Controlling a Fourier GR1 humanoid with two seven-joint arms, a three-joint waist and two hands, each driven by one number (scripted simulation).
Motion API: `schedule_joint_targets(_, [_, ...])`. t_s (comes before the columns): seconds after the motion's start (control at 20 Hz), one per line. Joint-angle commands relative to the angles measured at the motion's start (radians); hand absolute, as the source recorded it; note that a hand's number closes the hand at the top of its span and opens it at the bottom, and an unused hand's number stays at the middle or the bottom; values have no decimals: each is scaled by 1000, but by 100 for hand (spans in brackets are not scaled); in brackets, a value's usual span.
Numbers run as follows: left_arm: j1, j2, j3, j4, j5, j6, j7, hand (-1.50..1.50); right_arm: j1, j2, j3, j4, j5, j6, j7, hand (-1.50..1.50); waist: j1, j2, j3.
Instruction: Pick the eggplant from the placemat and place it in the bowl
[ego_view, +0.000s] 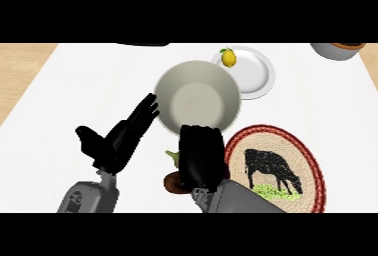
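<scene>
White counter (88, 80), wood border. Bowl (198, 96), beige, centre. Right hand (199, 155) curled around eggplant (174, 181), just left of cow-print placemat (275, 167); long axis indiscernible, green stem leftward. Left hand (118, 140) fingers straight, resting. Lemon (229, 58) on white plate (255, 72).

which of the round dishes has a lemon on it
The small white plate at the back right, partly tucked behind the large grey bowl, carries the lemon near its rim. The bowl holds nothing, and the placemat shows only a cow picture.
</scene>
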Motion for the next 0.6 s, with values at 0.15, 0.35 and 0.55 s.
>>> schedule_joint_targets(0.15, [8,-16,-9,27,-13,13,-5,0,-256,15,-6,-20,24,-8,310,150,-17,-11,-4])
schedule_joint_targets(0.35, [-5,-9,4,-4,-1,15,14,0,-364,15,-72,17,5,38,322,150,-15,-18,-4])
schedule_joint_targets(0.55, [-32,-17,6,-2,-8,33,34,0,-458,15,-109,67,-3,3,322,150,-26,-11,-2])
